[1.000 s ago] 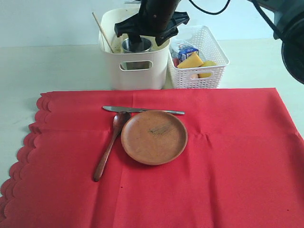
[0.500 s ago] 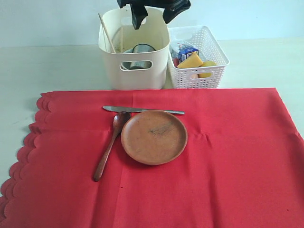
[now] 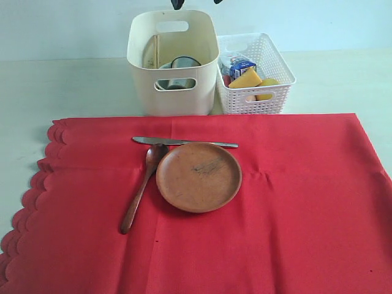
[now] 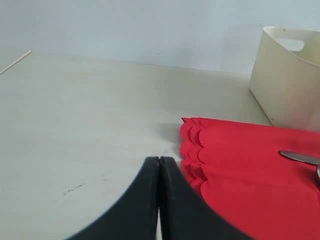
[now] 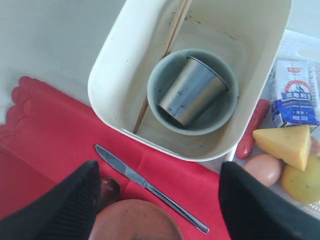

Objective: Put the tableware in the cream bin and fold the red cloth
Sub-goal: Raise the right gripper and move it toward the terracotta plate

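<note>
Steel cup (image 5: 192,97) lying tilted in the white bowl (image 5: 220,120), both inside the cream bin (image 5: 115,75), below my spread right fingers (image 5: 65,200).
My right fingers stand wide apart and hold nothing above the bin; the pair of wooden chopsticks (image 5: 172,32) leans against its inner wall. On the red cloth (image 3: 294,202) lie the slim metal knife (image 5: 150,187), the dark wooden spoon (image 3: 139,190) and the round brown plate (image 3: 199,176), well apart from either set of fingers. My left fingers (image 4: 152,175) are pressed together, empty, over bare tabletop (image 4: 75,125) just beside the cloth's scalloped edge.
</note>
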Controlling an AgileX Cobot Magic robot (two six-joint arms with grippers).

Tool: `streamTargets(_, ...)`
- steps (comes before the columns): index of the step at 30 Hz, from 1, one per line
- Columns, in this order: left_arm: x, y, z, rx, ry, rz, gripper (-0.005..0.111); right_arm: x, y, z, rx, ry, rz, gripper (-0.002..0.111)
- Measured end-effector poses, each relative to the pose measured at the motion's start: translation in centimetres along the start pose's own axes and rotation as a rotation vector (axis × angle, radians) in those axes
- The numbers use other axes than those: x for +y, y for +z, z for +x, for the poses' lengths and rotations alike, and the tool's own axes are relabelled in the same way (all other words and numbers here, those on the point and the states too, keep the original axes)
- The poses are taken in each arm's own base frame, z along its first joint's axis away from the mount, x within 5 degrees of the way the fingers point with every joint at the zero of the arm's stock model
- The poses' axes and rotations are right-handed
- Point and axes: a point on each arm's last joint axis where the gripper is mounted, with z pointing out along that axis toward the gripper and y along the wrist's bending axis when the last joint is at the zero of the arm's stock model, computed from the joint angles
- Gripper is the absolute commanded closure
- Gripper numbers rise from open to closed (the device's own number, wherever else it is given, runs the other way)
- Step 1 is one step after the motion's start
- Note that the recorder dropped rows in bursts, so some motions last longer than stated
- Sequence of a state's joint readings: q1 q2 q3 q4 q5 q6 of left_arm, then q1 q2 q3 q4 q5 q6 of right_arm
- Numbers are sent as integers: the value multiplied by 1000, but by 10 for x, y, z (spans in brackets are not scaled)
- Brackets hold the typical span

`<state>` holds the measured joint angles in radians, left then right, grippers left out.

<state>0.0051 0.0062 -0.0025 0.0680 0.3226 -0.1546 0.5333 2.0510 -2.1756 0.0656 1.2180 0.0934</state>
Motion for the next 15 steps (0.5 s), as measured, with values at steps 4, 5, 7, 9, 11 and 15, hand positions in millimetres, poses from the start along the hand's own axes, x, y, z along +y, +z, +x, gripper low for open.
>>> streamTargets(4, 0, 0, 0, 0, 0, 0, 106, 4, -6, 0, -6, 2, -40, 45)
streamTargets(5, 0, 0, 0, 0, 0, 0, 106, 5, -8, 0, -8, 1, -50, 45)
streamTargets(7, 0, 0, 0, 0, 0, 0, 106, 6, -10, 0, -9, -7, -66, 45)
streamTargets(9, 0, 0, 0, 0, 0, 0, 106, 9, -13, 0, -15, -18, -87, 45)
streamTargets(11, 0, 0, 0, 0, 0, 0, 106, 10, -17, 0, -21, -26, -101, 45)
streamTargets(15, 0, 0, 0, 0, 0, 0, 106, 12, -27, 0, -40, -32, -113, 45)
